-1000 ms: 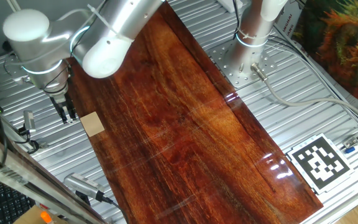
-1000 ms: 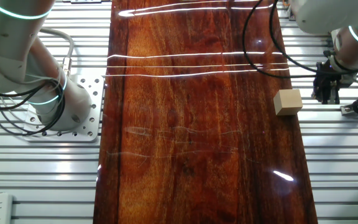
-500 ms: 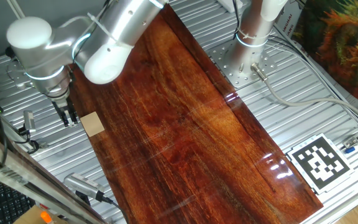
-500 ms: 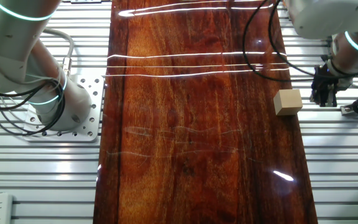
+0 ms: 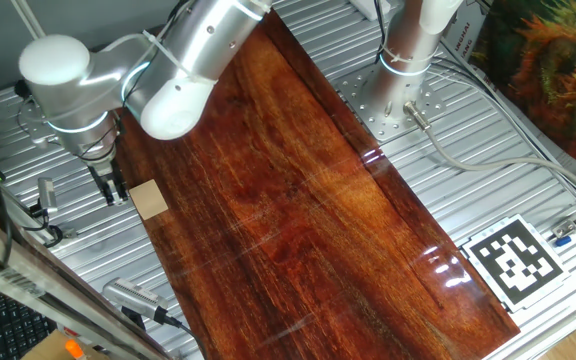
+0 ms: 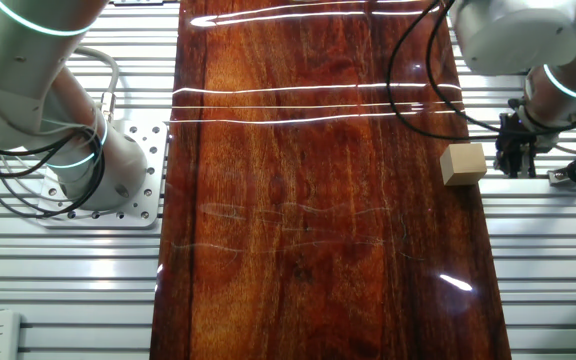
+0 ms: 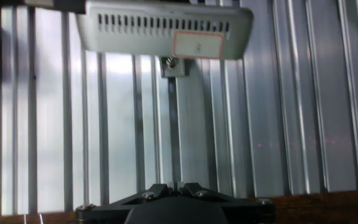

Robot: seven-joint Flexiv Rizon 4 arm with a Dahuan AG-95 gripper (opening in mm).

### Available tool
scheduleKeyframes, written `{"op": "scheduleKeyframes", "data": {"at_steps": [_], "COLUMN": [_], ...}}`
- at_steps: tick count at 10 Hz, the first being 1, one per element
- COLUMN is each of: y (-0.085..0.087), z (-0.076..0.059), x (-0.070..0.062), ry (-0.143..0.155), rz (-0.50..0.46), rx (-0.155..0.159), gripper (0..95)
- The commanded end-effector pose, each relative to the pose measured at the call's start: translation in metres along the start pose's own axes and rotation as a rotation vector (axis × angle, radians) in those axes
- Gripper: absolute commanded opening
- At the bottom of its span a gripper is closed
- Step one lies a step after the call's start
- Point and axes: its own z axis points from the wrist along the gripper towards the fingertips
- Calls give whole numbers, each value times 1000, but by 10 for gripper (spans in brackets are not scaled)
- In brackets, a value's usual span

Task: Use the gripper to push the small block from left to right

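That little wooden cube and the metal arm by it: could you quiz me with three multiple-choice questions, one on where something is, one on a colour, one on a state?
1. Where does the small block lie?
A. at the edge of the dark wooden board
B. on the printed marker
C. at the foot of the white post

2. What colour is the small block?
A. black
B. pale tan
C. blue

3. How does the gripper stand to the block?
A. it lifts the block
B. it is far across the board
C. it is low beside the block, off the board, its jaws holding nothing

Answers: 1 A, the cube sits at the board's rim. 2 B, its faces are plain light wood. 3 C, the gripper is next to it over the metal slats.
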Motion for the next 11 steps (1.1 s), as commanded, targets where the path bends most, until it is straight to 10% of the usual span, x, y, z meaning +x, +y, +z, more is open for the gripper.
{"op": "scheduleKeyframes", "data": {"at_steps": [1,11], "y": [2,6], "z": [2,14], "x": [-4,-8], "ry": [2,4], "rz": [1,-6], "rx": [0,-1], "gripper": [0,0]}}
